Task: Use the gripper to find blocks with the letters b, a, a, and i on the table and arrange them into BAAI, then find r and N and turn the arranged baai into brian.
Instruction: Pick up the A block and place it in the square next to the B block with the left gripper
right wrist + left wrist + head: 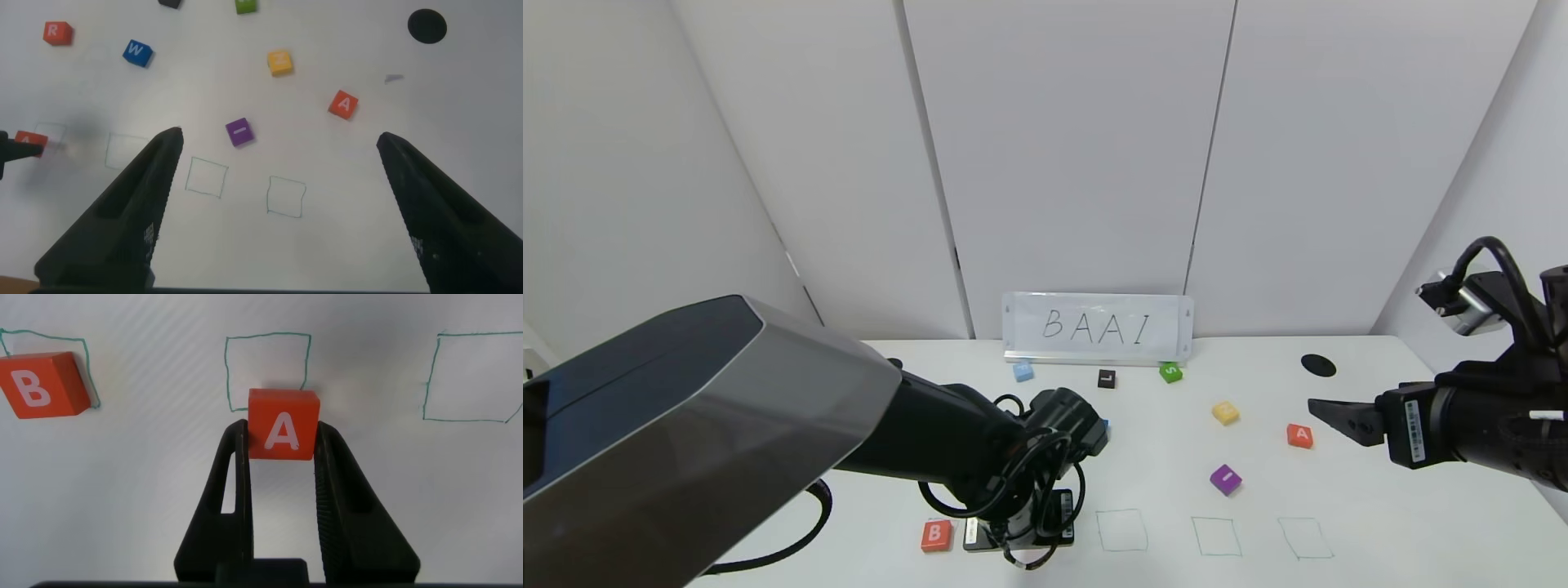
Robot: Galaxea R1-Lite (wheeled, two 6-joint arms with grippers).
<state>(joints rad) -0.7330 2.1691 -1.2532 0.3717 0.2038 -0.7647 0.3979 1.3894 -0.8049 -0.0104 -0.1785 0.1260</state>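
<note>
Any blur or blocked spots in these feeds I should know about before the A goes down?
Head view: the left arm hides its hand and the second square. Left wrist view: sharp, A block crisp between the fingers. Right wrist view: that A looks smeared.

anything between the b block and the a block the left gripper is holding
Nothing. In the left wrist view only bare white table separates the B block from the A block held in the left gripper, shut on it.
</note>
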